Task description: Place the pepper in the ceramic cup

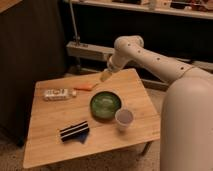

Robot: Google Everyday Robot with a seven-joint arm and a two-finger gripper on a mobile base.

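**Arm.** We record a white jointed robot arm (150, 57) reaching in from the right. Its elbow is raised and its forearm slants down toward the left. Its gripper (105, 76) hangs over the far edge of the light wooden surface (50, 117). It is just right of the pepper and above it, apart from it. We read the jaws as spread, pinching nothing.

**Containers.** We list a round green dish (105, 105) near the middle of the surface, its inside showing only green. A small white ceramic cup (124, 119) stands upright just beside the dish's near-right rim, with only its pale inside visible.

**Task item.** A small orange-red tapered pepper (85, 87) lies flat near the far edge, between a clear bottle with a white label and the gripper.

**Room.** A black striped object (74, 131) sits toward the near edge. We note bare wood along the near-left corner and along the right edge beyond the cup.
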